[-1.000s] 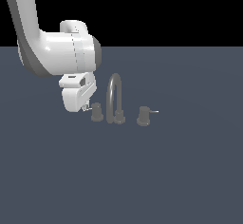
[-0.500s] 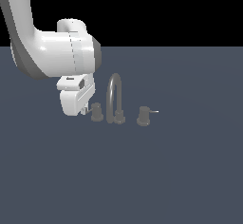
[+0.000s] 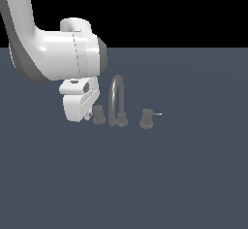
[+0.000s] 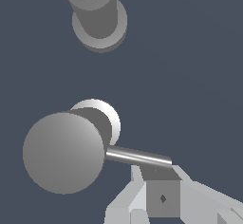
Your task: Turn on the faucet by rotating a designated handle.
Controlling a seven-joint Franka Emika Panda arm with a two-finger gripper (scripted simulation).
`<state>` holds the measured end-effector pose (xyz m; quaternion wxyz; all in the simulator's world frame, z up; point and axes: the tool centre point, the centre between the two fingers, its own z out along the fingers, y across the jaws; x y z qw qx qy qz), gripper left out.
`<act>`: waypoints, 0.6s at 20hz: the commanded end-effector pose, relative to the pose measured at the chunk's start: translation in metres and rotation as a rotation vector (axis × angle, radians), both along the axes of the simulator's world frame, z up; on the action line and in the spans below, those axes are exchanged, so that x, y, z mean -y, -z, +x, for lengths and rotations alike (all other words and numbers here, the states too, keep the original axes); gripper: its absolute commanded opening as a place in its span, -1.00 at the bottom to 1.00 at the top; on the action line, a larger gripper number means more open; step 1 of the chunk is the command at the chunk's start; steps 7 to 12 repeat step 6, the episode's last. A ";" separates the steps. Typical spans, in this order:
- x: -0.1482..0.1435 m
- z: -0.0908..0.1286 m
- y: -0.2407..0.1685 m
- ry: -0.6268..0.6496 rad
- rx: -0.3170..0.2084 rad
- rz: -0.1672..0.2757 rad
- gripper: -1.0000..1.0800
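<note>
The pincer point(image 4: 159, 190) is sitting low beside the faucet point(image 3: 116, 102), a fingertip touching the outer end of the handle point(image 4: 64, 152) lever, which is pointing sideways toward it; its opening I cannot tell.

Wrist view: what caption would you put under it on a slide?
Looking down on the knob, with the gripper at the tip of its thin lever and the spout beyond.

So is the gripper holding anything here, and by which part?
Nothing is clamped: the gripper sits at the outer tip of the handle's lever, beside the knob.
</note>
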<state>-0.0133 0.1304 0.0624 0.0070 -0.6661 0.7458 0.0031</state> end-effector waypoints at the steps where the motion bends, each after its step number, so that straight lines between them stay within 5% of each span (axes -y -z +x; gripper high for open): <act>1: 0.026 0.002 0.000 0.023 -0.003 -0.008 -1.00; 5: 0.055 0.002 -0.001 0.036 -0.007 -0.014 -1.00; 12: 0.055 0.002 -0.001 0.036 -0.007 -0.014 -1.00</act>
